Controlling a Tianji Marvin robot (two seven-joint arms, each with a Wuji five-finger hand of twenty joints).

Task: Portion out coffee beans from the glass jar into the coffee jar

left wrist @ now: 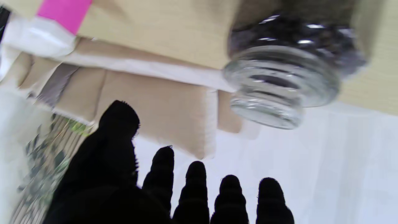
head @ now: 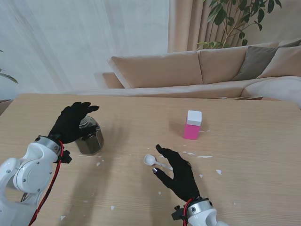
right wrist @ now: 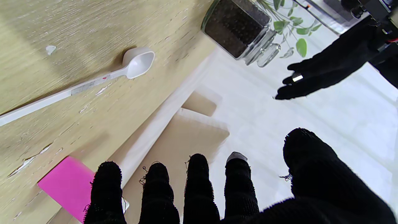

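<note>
Left hand: fingers spread, holding nothing, hovering over glass jar. Right hand: fingers spread, holding nothing, over white spoon handle. Glass jar: upright on desk, dark beans inside, lid on. Spoon: right of jar, nearer to me, bowl toward jar. Pink box w/ white top: well right of jar, upright. White flecks: scattered on desk.

place: we are in a home living room | evidence: beige sofa with cushions beyond our wooden table | sheer white curtain on the wall | leafy houseplant behind the sofa
</note>
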